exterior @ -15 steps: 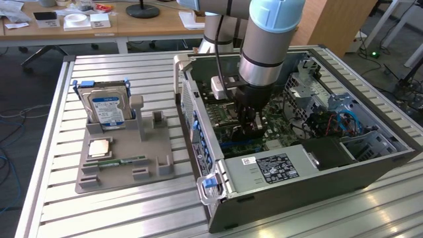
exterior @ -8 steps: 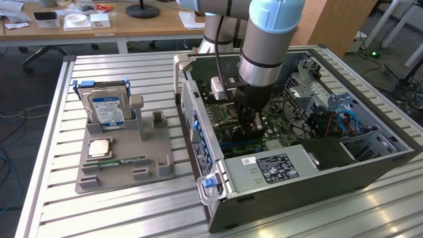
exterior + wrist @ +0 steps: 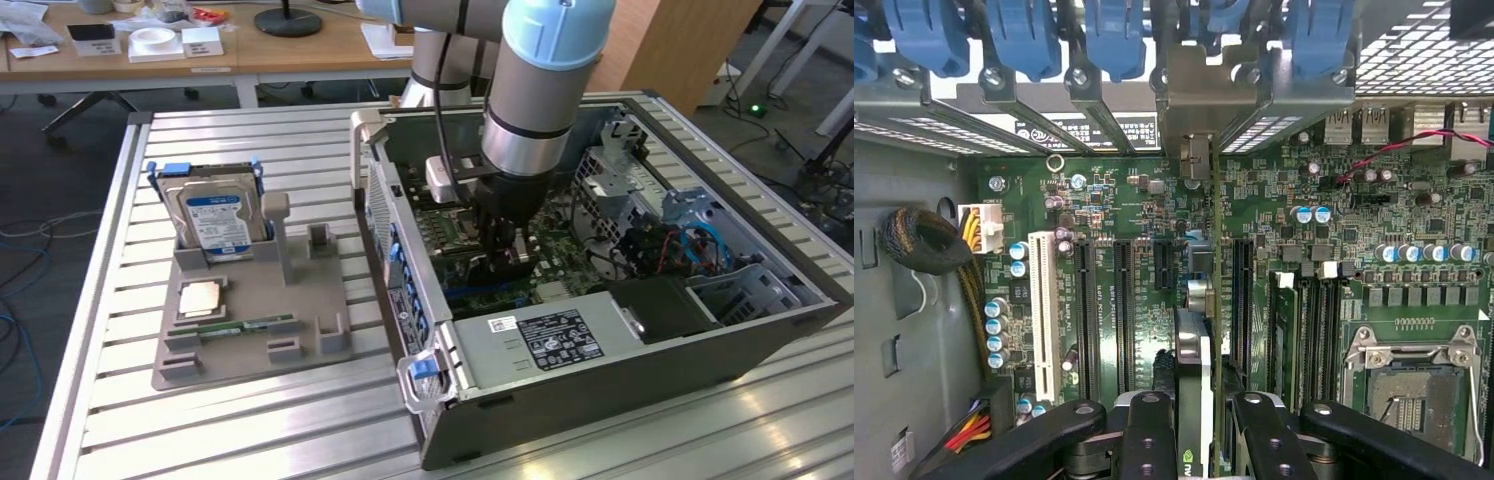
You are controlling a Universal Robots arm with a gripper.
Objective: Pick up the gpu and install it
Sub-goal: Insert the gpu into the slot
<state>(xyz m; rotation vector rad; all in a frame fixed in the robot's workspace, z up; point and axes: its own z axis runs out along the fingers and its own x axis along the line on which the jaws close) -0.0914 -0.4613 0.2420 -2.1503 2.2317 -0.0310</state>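
On the slatted aluminium table [image 3: 267, 440], at the exterior view's left, a grey plastic fixture tray [image 3: 187, 375] holds an upright silver hard drive [image 3: 216, 220] with a blue-white label and a narrow green memory stick [image 3: 247, 326] lying flat. To its right stands the open grey metal computer case [image 3: 601, 385]. The light-blue and grey robot arm [image 3: 534, 90] reaches down into it. Its black gripper [image 3: 1196, 405] is clamped on the thin dark gpu [image 3: 1194, 350], held edge-on over the green motherboard [image 3: 1114, 200] among the long black expansion slots [image 3: 1124, 310]. Whether the card touches a slot, I cannot tell.
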